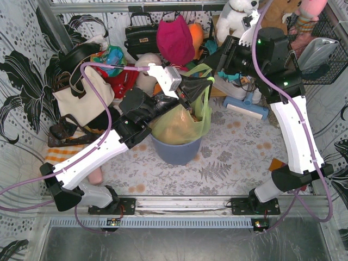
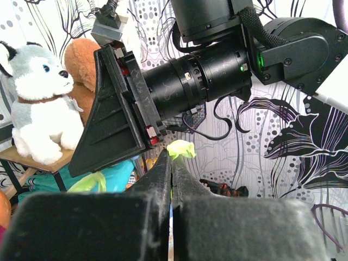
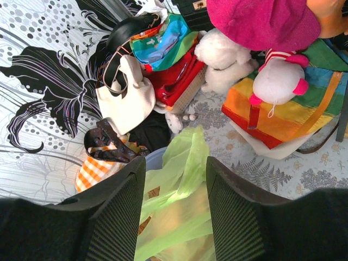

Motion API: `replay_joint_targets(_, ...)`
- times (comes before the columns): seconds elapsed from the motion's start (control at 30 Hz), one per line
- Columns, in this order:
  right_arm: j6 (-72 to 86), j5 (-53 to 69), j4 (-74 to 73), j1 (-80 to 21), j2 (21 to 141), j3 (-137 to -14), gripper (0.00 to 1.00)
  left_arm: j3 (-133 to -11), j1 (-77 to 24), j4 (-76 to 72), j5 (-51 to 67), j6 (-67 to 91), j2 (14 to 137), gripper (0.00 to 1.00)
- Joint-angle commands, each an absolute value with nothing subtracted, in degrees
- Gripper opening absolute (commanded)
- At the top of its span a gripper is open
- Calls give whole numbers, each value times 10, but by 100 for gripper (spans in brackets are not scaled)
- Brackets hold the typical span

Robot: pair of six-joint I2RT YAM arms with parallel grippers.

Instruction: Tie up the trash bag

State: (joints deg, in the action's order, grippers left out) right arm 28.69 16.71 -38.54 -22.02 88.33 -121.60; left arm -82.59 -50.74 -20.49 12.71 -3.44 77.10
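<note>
The trash bag [image 1: 176,126], light green with tan paper inside, sits in the round blue-grey bin [image 1: 173,151] at the table's middle. One thin handle strip [image 1: 207,97] rises from its right side. My left gripper [image 1: 187,100] reaches over the bag from the left. In the left wrist view it [image 2: 173,155] is shut on a bit of the green bag plastic [image 2: 180,148] that pokes out past the fingertips. My right gripper [image 1: 211,61] hangs just above the bag. In the right wrist view it [image 3: 175,168] is open, with the bag's bunched top [image 3: 187,163] below and between the fingers.
Behind the bin lie a white tote [image 1: 81,98], a black handbag [image 1: 141,35], a magenta hat [image 1: 175,39], plush toys [image 1: 236,16] and a blue-white cleaning tool. A wire basket [image 1: 321,49] stands at the back right. Patterned cloth walls close in both sides.
</note>
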Motion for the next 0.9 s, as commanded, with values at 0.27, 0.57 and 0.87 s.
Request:
replay_joint_targets(0.27, 281, 154, -403, -216, 908, -1231, 41, -848, -510, -228, 129, -26, 774, 0)
replay_joint_targets(0.57, 280, 146, -422, -214, 914, -1240, 37, -849, -509, -227, 130, -25, 776, 0)
replay_joint_targets(0.87, 282, 148, -425, -213, 901, -1248, 29, -850, -509, -230, 130, -23, 779, 0)
